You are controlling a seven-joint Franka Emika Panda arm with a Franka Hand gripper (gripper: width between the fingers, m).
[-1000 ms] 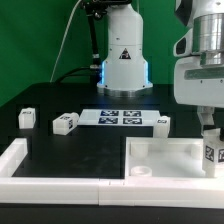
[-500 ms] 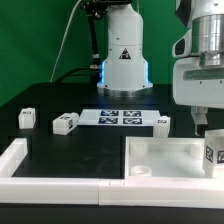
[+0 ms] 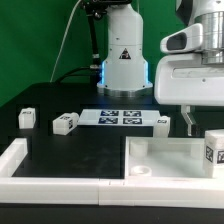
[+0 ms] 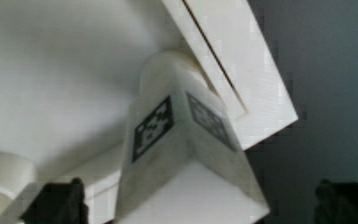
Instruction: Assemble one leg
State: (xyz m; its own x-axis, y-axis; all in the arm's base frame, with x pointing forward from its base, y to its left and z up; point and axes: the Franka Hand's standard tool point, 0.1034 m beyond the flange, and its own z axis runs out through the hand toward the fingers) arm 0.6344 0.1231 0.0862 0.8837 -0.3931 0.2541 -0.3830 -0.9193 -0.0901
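A leg [image 3: 213, 150], a small white post with a square tag on its side, stands upright at the right end of the large white tray-like piece [image 3: 160, 158]. My gripper [image 3: 205, 120] hangs just above it, open and empty, with one dark finger [image 3: 188, 121] to the exterior view's left of the leg. In the wrist view the leg [image 4: 185, 140] lies between the spread fingertips [image 4: 60, 200], with the gripper [image 4: 202, 205] clear of it. Three more legs [image 3: 27, 118] [image 3: 65, 123] [image 3: 161, 122] lie on the black table.
The marker board [image 3: 120, 117] lies mid-table in front of the arm's base [image 3: 122, 60]. A white L-shaped rail [image 3: 20, 160] borders the front left. A round socket [image 3: 141, 172] sits at the tray piece's front corner.
The gripper has opened and let go of the leg. The leg stays standing on the tray piece.
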